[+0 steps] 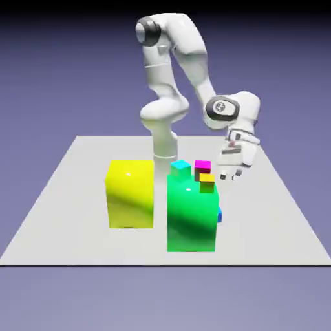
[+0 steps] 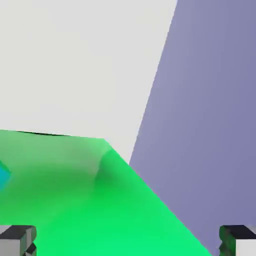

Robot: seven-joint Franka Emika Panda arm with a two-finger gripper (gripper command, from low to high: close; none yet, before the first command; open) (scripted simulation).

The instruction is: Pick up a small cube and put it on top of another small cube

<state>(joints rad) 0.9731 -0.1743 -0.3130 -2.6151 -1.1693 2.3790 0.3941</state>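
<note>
Pincer (image 1: 231, 173): jaws spread, empty, hovering right of the green block (image 1: 191, 216).
Blue cube (image 1: 220, 215): on the surface (image 1: 77, 194), tucked against the green block's right side.
My approach: I'd descend clear of that block.
Hidden: cube mostly covered; absent from hand view.
</note>
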